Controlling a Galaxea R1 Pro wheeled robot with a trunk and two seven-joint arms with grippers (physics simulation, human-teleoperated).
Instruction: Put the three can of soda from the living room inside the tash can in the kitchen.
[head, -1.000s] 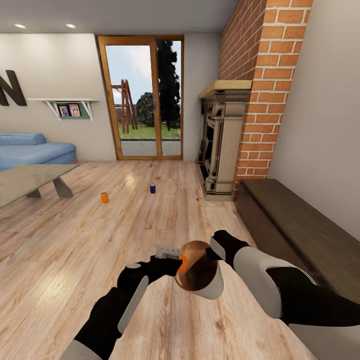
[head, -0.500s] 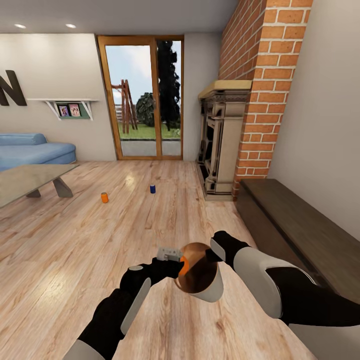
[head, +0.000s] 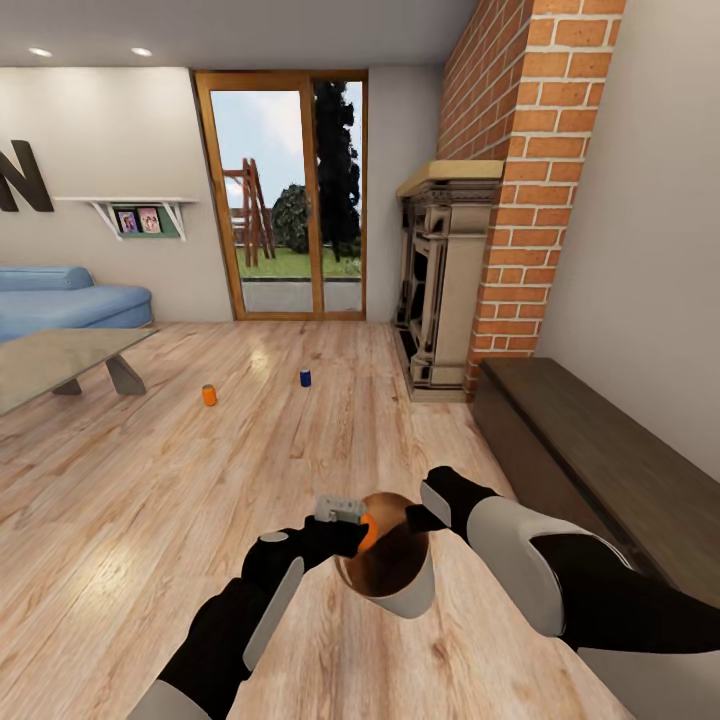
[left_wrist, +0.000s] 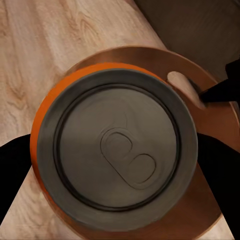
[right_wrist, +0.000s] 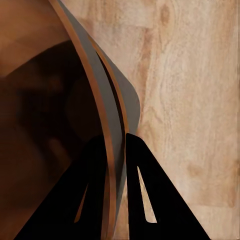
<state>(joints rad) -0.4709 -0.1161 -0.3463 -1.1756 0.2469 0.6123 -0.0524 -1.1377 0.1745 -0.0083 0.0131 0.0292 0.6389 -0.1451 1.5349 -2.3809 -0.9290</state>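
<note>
Orange can (head: 368, 531) clamped in left end effector (head: 352, 527), at bin (head: 395, 580) mouth, lower centre. Bin wall pinched by right end effector (head: 415, 519). Second orange can (head: 209, 395) and blue can (head: 305, 377) upright on floor (head: 150, 480), mid-left.

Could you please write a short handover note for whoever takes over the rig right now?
Left gripper: shut on a bright orange soda can with a silver-grey top, held over the bin's mouth.
Right gripper: shut on the rim of the small grey bin with a dark copper-brown inside, carried tilted above the wooden floor.
Second orange can and dark blue can stand on the floor, farther off toward the glass doors.
Done: no can binned yet.
Left: release the held can into the bin, collect the other two.
</note>
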